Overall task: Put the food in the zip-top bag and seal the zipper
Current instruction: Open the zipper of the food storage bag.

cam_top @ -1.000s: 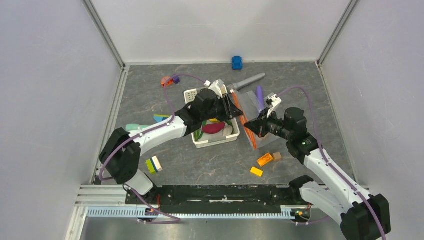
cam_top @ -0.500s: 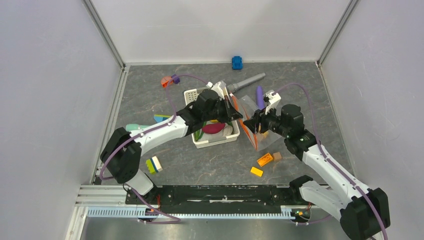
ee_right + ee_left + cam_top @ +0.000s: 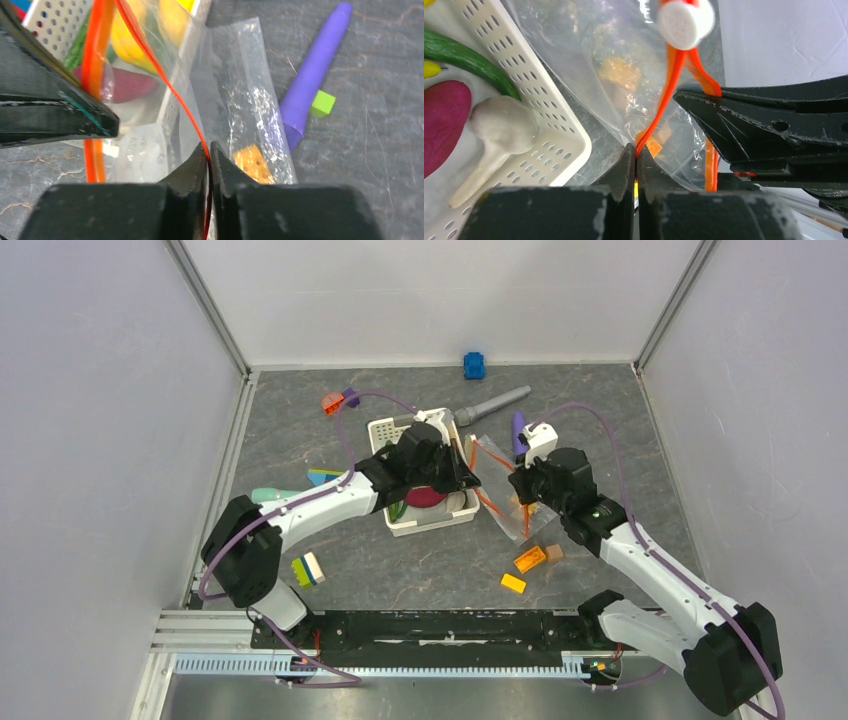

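Zip-top bag [image 3: 503,508] is held between the two arms, just right of the white basket [image 3: 430,523] on the grey surface [image 3: 660,440]. The left tool [image 3: 635,150] is clamped tight on one side of the orange zipper [image 3: 672,90] — the right tool [image 3: 208,148] pinches the other side, so the mouth gapes. The food — sweet potato [image 3: 441,125], green bean [image 3: 469,59], whitish piece [image 3: 504,127] — lies in the basket.
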`<state>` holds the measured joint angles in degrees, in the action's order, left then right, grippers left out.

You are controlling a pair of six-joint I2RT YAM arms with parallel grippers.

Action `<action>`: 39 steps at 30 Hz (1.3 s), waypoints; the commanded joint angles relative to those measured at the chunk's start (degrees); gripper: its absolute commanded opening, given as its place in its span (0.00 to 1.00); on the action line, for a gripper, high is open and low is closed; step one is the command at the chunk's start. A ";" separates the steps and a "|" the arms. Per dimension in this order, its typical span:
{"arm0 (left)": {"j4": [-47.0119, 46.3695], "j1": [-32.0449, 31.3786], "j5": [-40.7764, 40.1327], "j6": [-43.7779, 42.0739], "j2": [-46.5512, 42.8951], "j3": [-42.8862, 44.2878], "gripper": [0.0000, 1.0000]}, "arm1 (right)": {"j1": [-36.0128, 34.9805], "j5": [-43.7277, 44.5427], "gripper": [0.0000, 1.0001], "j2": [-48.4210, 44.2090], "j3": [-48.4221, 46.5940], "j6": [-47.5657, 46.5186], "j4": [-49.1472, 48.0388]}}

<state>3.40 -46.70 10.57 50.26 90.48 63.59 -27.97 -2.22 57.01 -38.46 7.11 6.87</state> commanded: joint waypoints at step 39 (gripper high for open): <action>17.35 -0.13 0.04 -17.29 -2.79 10.69 1.00 | -0.40 21.71 0.00 11.16 -19.54 16.41 22.04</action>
<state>21.61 -46.89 13.78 34.44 94.96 76.29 -28.53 16.93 68.36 -57.58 17.91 34.89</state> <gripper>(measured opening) 0.993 0.010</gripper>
